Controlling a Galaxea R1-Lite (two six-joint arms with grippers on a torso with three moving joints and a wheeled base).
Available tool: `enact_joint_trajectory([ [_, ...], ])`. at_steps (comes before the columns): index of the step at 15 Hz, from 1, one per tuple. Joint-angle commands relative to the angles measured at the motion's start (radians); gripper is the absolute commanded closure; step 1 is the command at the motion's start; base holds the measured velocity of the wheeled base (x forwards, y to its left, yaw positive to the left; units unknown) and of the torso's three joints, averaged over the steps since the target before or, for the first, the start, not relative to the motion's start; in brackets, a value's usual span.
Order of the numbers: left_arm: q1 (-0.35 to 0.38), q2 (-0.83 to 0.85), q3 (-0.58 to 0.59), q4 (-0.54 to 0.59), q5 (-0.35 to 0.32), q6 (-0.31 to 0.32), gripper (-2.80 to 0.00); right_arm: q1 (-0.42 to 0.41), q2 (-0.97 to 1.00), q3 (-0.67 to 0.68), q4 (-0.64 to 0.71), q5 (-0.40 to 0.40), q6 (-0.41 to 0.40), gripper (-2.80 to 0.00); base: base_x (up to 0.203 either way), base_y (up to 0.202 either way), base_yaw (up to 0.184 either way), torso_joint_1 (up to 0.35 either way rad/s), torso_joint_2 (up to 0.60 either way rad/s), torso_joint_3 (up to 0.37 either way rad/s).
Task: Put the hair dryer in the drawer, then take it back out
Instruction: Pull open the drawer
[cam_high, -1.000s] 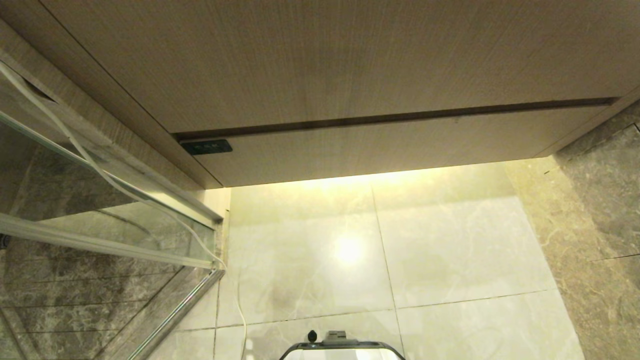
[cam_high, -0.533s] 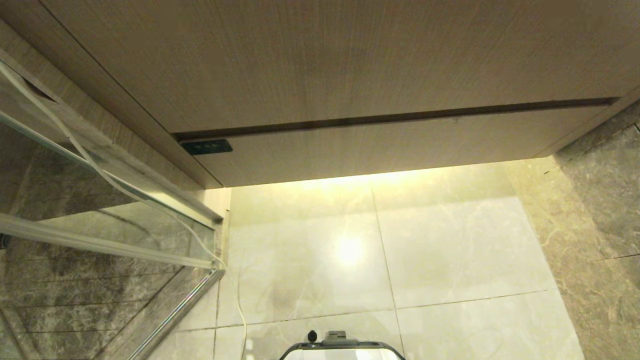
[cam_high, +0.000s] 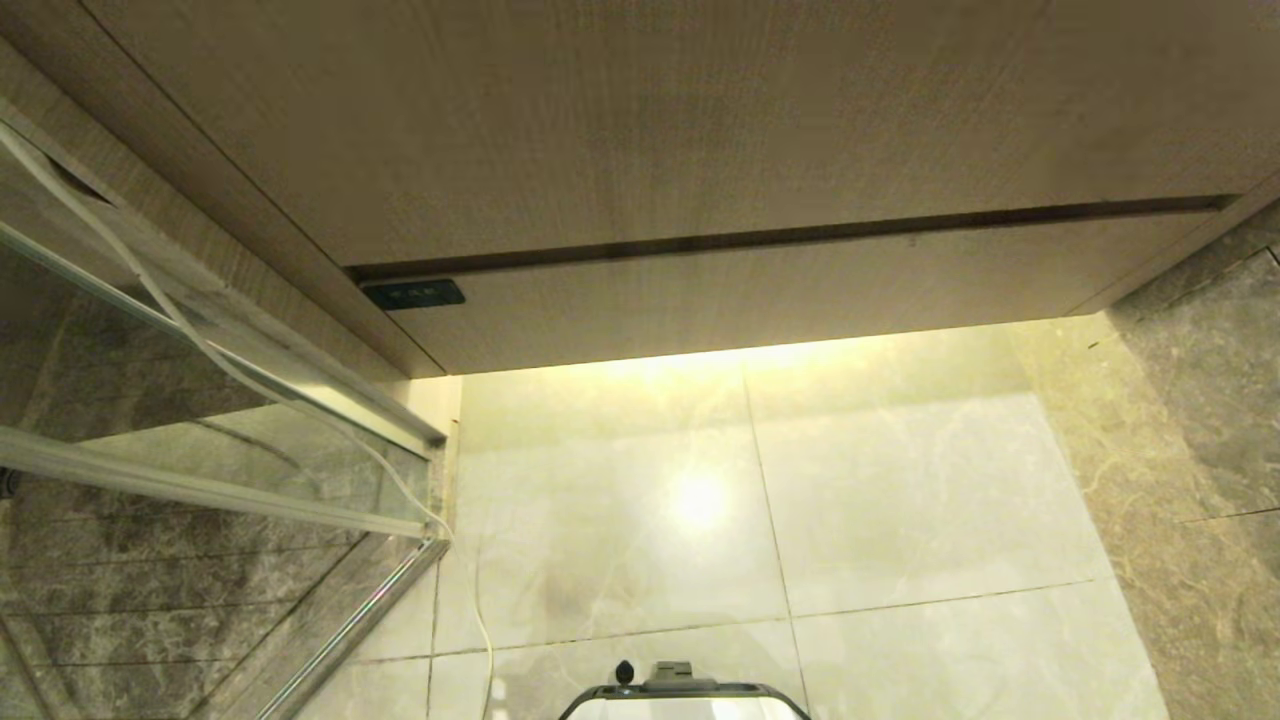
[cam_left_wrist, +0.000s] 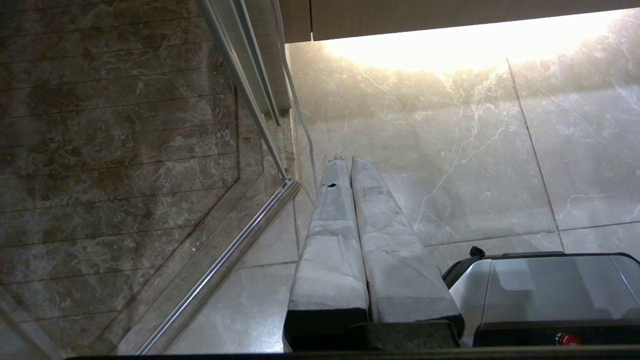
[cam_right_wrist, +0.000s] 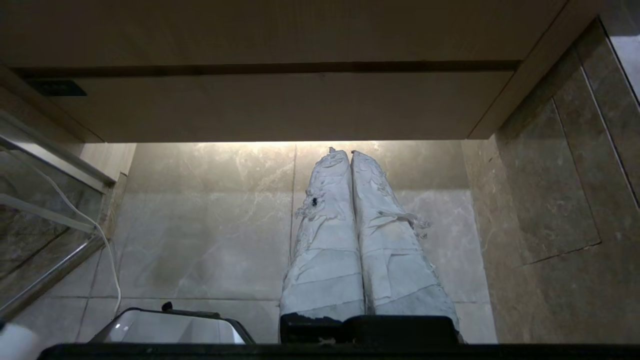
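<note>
The hair dryer is out of view in every frame. The drawer (cam_high: 760, 290) is the narrow light-wood front under a taller wood panel (cam_high: 650, 120), and it is closed; the right wrist view also shows the drawer (cam_right_wrist: 280, 107). My right gripper (cam_right_wrist: 342, 151) is shut and empty, its taped fingers pressed together, pointing over the floor toward the drawer front. My left gripper (cam_left_wrist: 345, 161) is shut and empty too, hanging over the tiles beside the shower door rail (cam_left_wrist: 220, 260). Neither gripper appears in the head view.
A glass shower door (cam_high: 200, 470) stands at the left, with a thin white cord (cam_high: 330, 430) running down it to the floor. A small black panel (cam_high: 413, 294) sits at the drawer's left end. A marble wall (cam_high: 1200, 450) closes the right. My base (cam_high: 685, 700) is at the bottom.
</note>
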Motion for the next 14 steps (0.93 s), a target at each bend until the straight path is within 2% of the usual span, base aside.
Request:
enact_joint_trajectory([
  [1, -0.001, 0.0, 0.0, 0.0, 0.0, 0.0, 0.0, -0.002, 0.334, -0.222, 0.051, 0.002, 0.019, 0.0, 0.0, 0.0, 0.0, 0.0, 0.0, 0.0],
  [3, -0.001, 0.0, 0.002, 0.0, 0.0, 0.0, 0.0, 0.0, 0.499, -0.355, 0.132, 0.023, 0.041, 0.0, 0.0, 0.0, 0.0, 0.0, 0.0, 0.0],
  [5, -0.001, 0.0, 0.0, 0.0, 0.0, 0.0, 0.0, 0.008, 0.617, -0.4, 0.206, 0.055, 0.036, 0.0, 0.0, 0.0, 0.0, 0.0, 0.0, 0.0],
  [9, -0.001, 0.0, 0.0, 0.0, 0.0, 0.0, 0.0, 0.025, 0.803, -0.381, 0.224, 0.08, -0.155, 0.0, 0.0, 0.0, 0.0, 0.0, 0.0, 0.0],
  [12, -0.001, 0.0, 0.002, 0.0, 0.0, 0.0, 0.0, 0.054, 0.935, -0.364, 0.214, 0.14, -0.205, 0.0, 0.0, 0.0, 0.0, 0.0, 0.0, 0.0],
  [13, -0.001, 0.0, 0.001, 0.0, 0.0, 0.0, 0.0, 0.06, 0.959, -0.361, 0.219, 0.149, -0.213, -2.8, 0.0, 0.0, 0.0, 0.0, 0.0, 0.0],
  [14, -0.001, 0.0, 0.0, 0.0, 0.0, 0.0, 0.0, 0.072, 1.0, -0.347, 0.22, 0.149, -0.224, -2.8, 0.0, 0.0, 0.0, 0.0, 0.0, 0.0],
])
